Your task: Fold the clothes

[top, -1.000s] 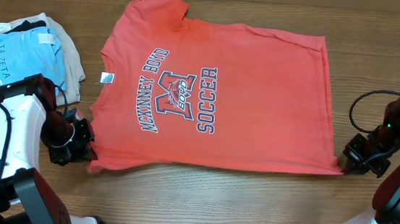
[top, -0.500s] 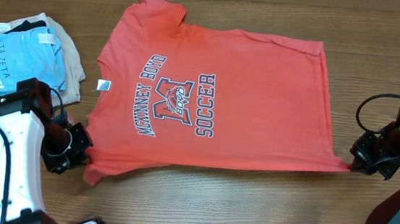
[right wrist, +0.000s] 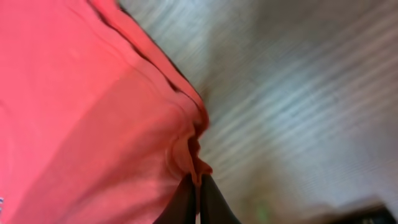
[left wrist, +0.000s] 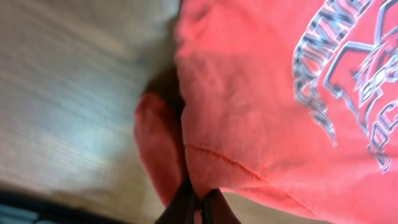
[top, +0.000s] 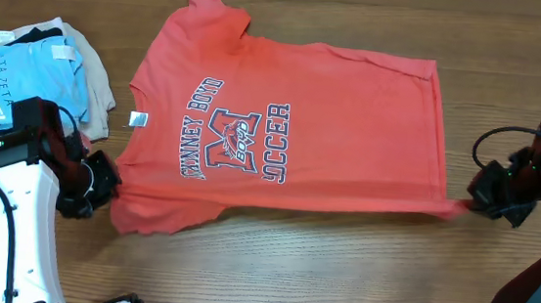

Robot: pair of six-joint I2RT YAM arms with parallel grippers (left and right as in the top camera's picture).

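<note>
Two claws were clamped shut on the near edge of the coral-red T-shirt (top: 331, 127): the left claw (top: 108, 190) on the sleeve-side corner, the right claw (top: 469, 202) on the hem corner. That pinched edge looked raised off the table (top: 289, 271). Beyond it the shirt lay flat, long axis left to right, collar leftward. Its far edge lay straight ahead of both claws, neither nearer, so the fold probably called for carrying the near edge forward. A pile of other garments (top: 33, 62) sat far left

Coral-red short-sleeved cotton T-shirt (top: 351, 129) lies print-up on the tabletop (top: 289, 271), collar toward the left edge, near side lifted, curling over.
</note>
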